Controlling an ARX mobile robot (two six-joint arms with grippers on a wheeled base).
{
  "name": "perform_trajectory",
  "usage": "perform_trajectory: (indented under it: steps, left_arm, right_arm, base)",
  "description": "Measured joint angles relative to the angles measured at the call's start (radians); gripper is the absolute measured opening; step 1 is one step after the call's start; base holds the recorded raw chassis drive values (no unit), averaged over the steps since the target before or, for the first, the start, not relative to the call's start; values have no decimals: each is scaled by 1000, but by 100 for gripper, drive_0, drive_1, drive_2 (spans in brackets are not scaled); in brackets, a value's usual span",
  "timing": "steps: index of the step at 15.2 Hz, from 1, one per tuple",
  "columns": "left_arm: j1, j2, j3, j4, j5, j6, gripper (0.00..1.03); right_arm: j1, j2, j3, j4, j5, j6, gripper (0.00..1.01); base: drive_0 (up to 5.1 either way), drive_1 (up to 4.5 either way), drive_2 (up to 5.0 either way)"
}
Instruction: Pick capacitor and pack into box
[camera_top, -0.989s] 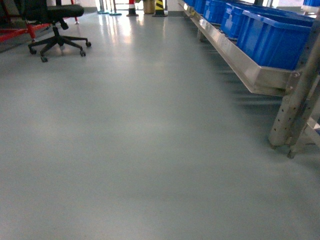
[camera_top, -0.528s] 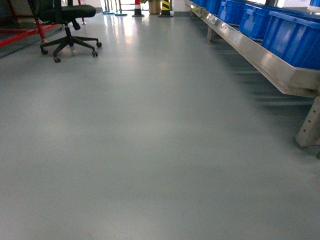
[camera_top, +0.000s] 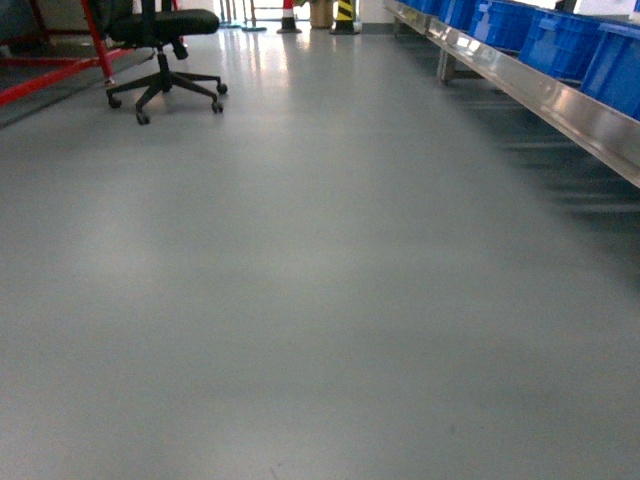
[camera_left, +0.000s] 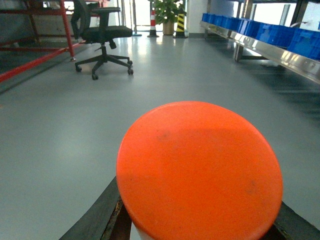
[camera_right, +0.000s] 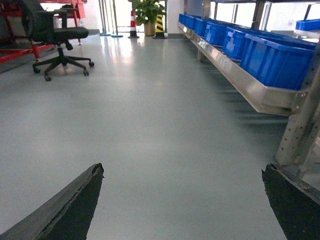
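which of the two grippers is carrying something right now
The left gripper: an orange-topped round object sits between its dark fingers. The right gripper is spread wide, with only bare grey floor between its fingers.

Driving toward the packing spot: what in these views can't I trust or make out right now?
- Left claw: left wrist view, an orange disc covers it; what the disc tops is cut off by the bottom edge.
- Pink box: in no view.
- Blue bins: contents hidden by their walls; head view crops them at the right edge.
- Right claw: only finger tips show, spread, nothing between.
- Office chair: top cropped.
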Motion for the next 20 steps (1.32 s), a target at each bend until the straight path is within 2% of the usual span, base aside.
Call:
perform_trajectory:
  steps: [20]
  left_arm:
    - [0, 0, 0, 1, 0, 0, 45]
  right_arm:
    - [0, 0, 0, -1, 1, 0, 98]
  base:
    - [-497, 239, 239]
